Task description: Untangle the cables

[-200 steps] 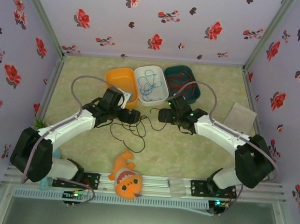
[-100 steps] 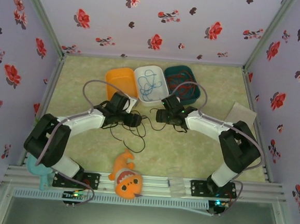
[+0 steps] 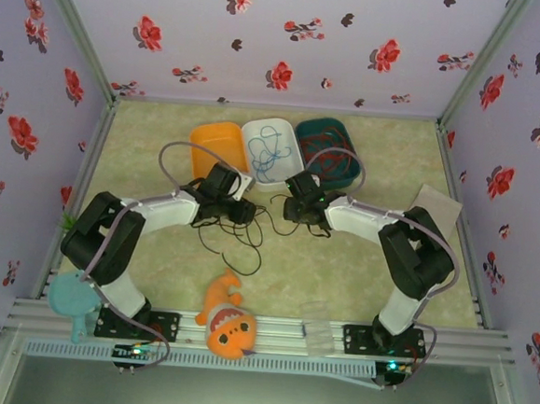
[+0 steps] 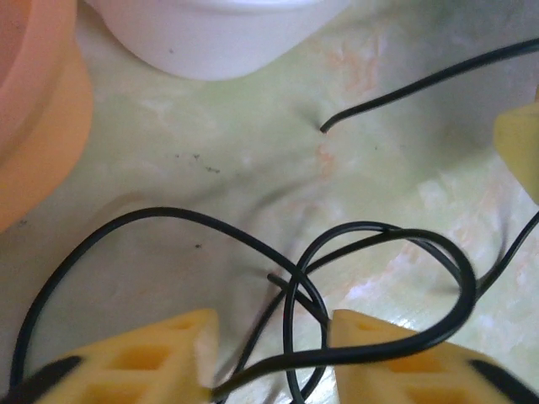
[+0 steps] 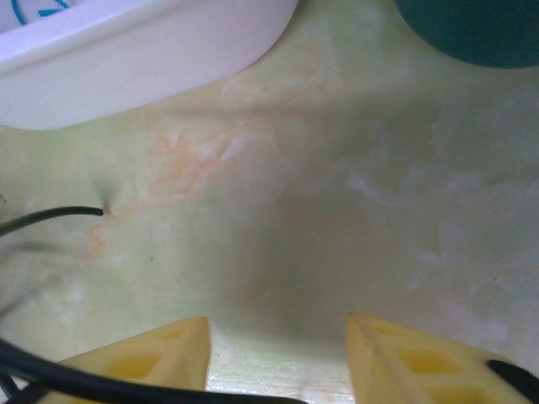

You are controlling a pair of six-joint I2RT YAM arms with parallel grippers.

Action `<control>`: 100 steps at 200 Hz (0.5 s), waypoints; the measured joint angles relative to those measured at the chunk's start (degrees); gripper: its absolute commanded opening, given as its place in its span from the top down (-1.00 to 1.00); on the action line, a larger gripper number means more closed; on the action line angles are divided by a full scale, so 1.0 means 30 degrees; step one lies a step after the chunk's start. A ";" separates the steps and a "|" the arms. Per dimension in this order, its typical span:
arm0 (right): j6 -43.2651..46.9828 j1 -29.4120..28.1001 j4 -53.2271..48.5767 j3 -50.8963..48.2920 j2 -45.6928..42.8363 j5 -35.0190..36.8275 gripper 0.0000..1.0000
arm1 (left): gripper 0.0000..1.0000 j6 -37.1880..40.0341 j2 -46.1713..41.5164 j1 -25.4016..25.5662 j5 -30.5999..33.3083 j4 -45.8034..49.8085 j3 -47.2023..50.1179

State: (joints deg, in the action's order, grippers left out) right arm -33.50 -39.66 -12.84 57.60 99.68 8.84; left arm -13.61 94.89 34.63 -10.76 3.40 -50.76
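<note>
Three tubs sit in a row at the back of the worktop (image 3: 340, 264). On the left is an orange tub (image 3: 205, 141), then a white tub (image 3: 274, 122) with the light blue cable (image 3: 269, 150) curled inside, then a teal tub (image 3: 304, 130) holding the red cable (image 3: 325, 155). In front of them the black cable (image 4: 168, 212) sprawls loose on the worktop between the two arms. The left gripper (image 4: 271, 320) is low over its loops, jaws spread, with one strand running across the gap. The right gripper (image 5: 278, 324) faces it, jaws also apart, and a strand passes along the base of its fingers.
</note>
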 measured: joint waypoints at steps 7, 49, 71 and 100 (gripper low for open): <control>-0.0036 0.0000 0.0007 0.0000 0.0000 0.0087 0.27 | 0.64 -0.0007 0.0000 0.0000 0.0007 0.0007 -0.0051; -0.0517 0.0000 -0.0036 -0.0342 -0.0044 0.1013 0.74 | 1.00 0.0007 -0.0102 0.0000 0.0044 0.0080 -0.0175; -0.0998 0.0066 -0.0408 -0.1122 -0.0386 0.1719 0.90 | 1.00 0.0000 -0.0984 0.0000 0.0313 0.0393 0.0000; -0.1566 0.0342 -0.1260 -0.2288 -0.1566 0.2521 0.99 | 1.00 0.0000 -0.3249 0.0000 0.1158 0.1027 0.0459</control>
State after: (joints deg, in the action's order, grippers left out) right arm -38.20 -38.63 -16.62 50.74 94.98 16.40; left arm -13.61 85.14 34.63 -7.29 6.48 -49.39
